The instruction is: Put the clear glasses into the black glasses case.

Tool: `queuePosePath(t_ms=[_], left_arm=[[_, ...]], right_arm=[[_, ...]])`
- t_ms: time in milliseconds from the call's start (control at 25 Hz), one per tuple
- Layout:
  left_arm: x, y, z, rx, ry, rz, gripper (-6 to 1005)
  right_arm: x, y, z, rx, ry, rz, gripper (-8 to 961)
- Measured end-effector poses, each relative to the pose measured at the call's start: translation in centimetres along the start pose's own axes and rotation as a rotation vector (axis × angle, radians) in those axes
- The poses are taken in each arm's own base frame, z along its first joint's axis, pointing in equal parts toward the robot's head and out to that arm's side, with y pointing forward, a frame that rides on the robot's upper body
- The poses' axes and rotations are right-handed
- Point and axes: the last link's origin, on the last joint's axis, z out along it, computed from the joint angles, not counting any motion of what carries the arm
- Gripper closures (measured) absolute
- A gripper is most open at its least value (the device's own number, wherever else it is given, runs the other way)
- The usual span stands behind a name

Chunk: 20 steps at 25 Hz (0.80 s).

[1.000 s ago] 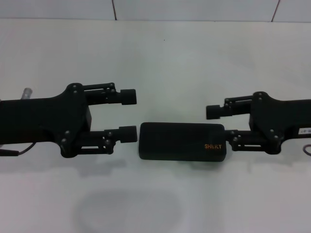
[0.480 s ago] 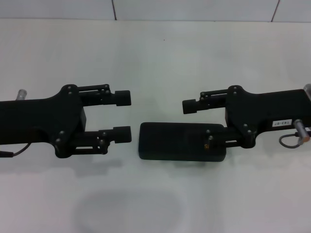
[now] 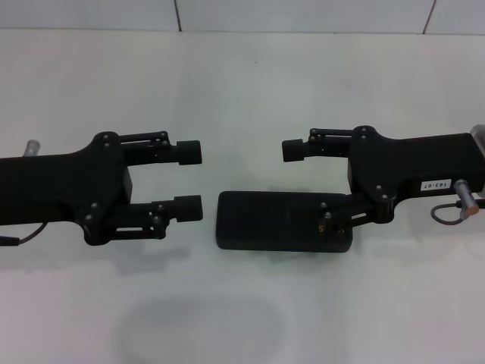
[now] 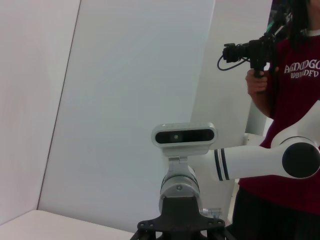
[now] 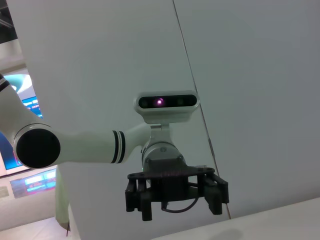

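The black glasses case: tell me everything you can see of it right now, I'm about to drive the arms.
The black glasses case is a slim matte black rectangle with rounded corners, lying flat and shut on the white table, long side running left to right. Orange lettering on the lid near its right end is mostly covered by the right gripper, whose open fingers reach over that end; whether the near finger touches the lid cannot be told. The left gripper, also open, sits just off its left end, apart from it.
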Motion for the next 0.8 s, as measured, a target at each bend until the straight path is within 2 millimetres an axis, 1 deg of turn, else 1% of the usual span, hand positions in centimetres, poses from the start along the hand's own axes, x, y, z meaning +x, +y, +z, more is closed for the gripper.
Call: queuePosePath(t_ms=[200, 800], left_arm=[[0.02, -0.02, -0.02, 0.003, 0.002, 0.003, 299], [-0.06, -0.04, -0.07, 0.008, -0.001, 0.006, 300]], right_arm=[[-0.03, -0.02, 0.00, 0.001, -0.002, -0.001, 67], [0.20, 0.06, -0.26, 0.012, -0.006, -0.012, 67]])
